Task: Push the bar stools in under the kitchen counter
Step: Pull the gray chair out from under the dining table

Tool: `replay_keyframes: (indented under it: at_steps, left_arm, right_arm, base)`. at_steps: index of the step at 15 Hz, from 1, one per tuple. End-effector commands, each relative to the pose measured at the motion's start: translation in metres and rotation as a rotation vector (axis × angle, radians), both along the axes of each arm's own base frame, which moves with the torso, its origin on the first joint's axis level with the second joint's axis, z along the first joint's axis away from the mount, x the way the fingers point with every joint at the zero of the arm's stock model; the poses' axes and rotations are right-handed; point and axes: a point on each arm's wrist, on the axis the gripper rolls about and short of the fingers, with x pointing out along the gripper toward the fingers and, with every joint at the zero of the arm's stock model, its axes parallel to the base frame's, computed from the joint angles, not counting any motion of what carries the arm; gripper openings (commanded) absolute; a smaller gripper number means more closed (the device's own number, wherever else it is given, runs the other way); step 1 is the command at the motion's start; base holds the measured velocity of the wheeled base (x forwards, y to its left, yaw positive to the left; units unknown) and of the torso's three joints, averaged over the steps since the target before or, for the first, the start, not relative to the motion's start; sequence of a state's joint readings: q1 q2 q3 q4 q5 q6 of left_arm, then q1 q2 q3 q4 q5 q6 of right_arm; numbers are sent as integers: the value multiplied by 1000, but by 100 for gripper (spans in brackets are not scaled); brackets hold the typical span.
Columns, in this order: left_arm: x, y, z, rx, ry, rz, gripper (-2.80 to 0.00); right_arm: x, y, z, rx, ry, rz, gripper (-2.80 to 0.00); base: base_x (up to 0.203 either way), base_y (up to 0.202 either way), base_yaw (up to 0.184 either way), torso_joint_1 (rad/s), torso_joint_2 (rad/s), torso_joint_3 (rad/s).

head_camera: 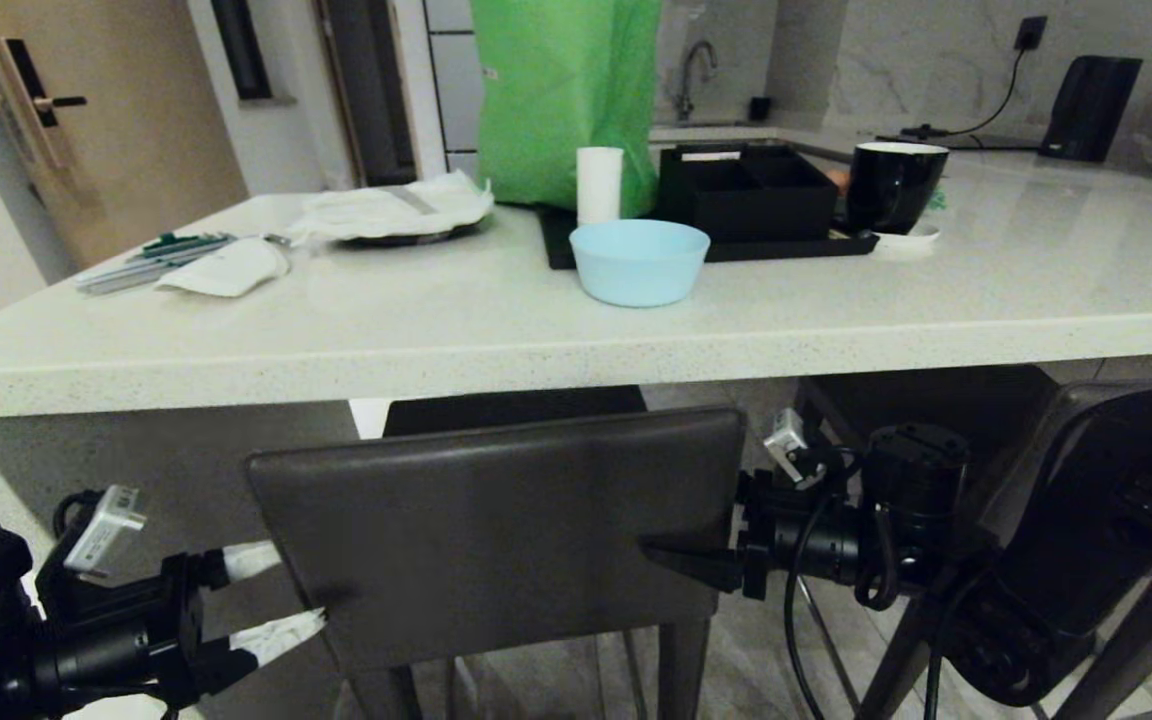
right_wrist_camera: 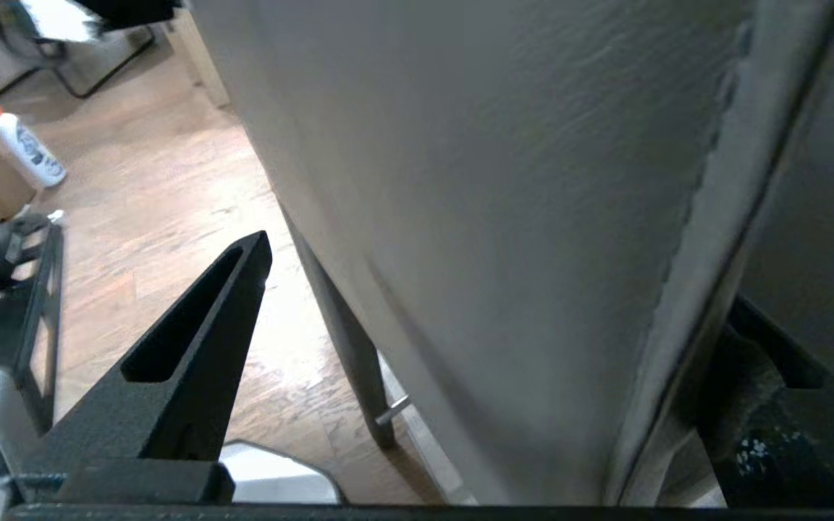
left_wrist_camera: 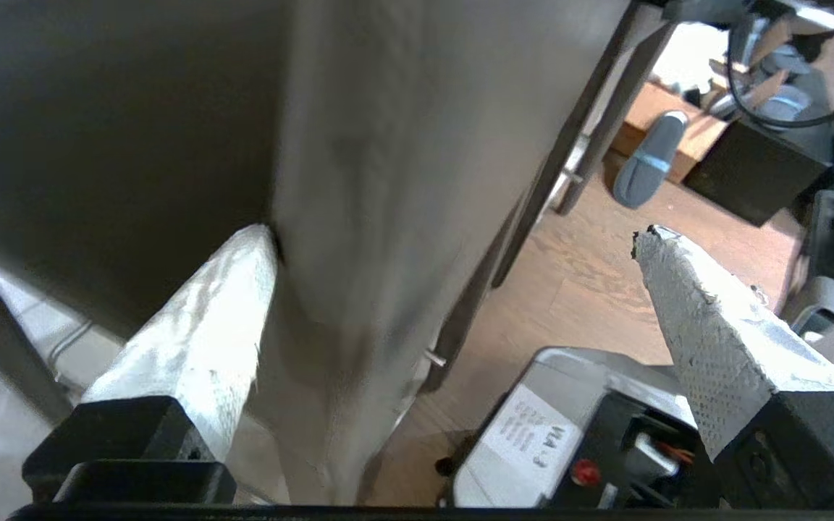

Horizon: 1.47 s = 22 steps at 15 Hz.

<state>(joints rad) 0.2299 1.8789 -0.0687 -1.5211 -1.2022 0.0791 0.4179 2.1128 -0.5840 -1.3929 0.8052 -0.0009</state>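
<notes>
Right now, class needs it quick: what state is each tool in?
Left tool: open, straddling the bar stool backrest's left edge.
Right tool: open, straddling the backrest's right edge.

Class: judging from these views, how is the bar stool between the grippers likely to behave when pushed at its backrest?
The bar stool probably slides rather than tips, though tall, with slim legs, pushed high. Its flat backrest looks stiff. Both open grippers, left and right, straddle its edges.
</notes>
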Motion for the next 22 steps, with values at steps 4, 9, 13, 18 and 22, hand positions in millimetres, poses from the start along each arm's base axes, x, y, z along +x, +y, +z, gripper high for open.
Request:
replay_keyframes:
  at_steps: [4, 9, 13, 18, 22]
  left_arm:
    - [-2, -1, 1, -3, -1, -10, 0]
    - [1, 1, 1, -1, -5, 4, 0]
    - [47, 30, -5, 13, -60, 92, 0]
    - [117, 51, -15, 33, -170, 80, 0]
    - [118, 19, -13, 4, -171, -128, 0]
  right_arm:
    - [-1, -1, 0, 4, 7, 9, 0]
    - [0, -3, 0, 4, 6, 2, 0]
    - [1, -4, 1, 3, 3, -21, 0]
    - [0, -5, 1, 3, -2, -25, 0]
    - [0, -4, -1, 1, 2, -25, 0]
  base:
    - [-197, 0, -3, 1, 2, 3]
    - [-193, 0, -2, 2, 1, 4]
    - [-32, 0, 0, -2, 1, 1]
    - [0, 0, 0, 0, 0, 0]
    - [0, 0, 0, 0, 0, 0]
